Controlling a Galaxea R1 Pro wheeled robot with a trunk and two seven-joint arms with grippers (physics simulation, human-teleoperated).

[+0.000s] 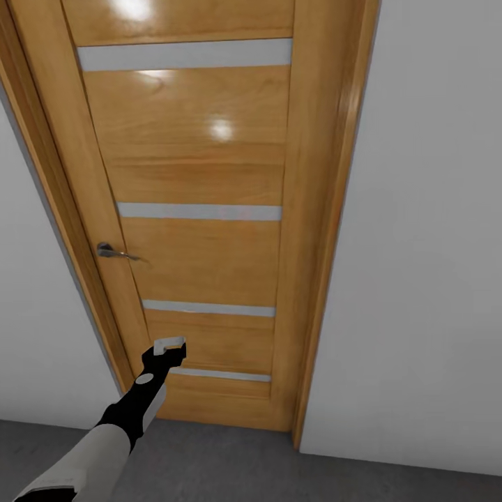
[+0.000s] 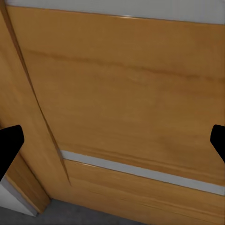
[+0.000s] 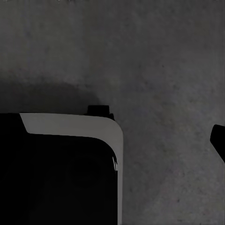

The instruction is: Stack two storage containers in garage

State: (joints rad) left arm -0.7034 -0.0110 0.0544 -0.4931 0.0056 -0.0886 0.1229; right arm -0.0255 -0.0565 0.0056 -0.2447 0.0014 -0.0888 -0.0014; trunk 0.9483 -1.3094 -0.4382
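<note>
A big wooden door (image 1: 202, 209) stands right in front of the robot, with white walls (image 1: 432, 244) on both sides. The door is shut, or almost shut. Under it is the floor (image 1: 279, 470), dark grey and rough like the garage floor. The door has pale grey stripes (image 1: 199, 211) across it and a small metal handle (image 1: 111, 252) on its left side.

The left hand (image 1: 169, 346) reaches out low toward the bottom of the door, just beside the wood. Its two fingers are wide apart and hold nothing.

I think the robot is on its way between rooms, and the door has to be opened first. The next move likely means lifting the left hand up to the handle, or pushing the door.

I see no red-orange bins here, so I cannot tell where they are.

The left wrist view shows the door wood (image 2: 126, 93) up close, with a dark fingertip (image 2: 9, 145) at each edge. The right wrist view looks down at the grey floor (image 3: 159, 61) and a dark robot part (image 3: 61, 173). One right fingertip (image 3: 219, 140) peeks in, so I cannot tell how the right hand stands.
</note>
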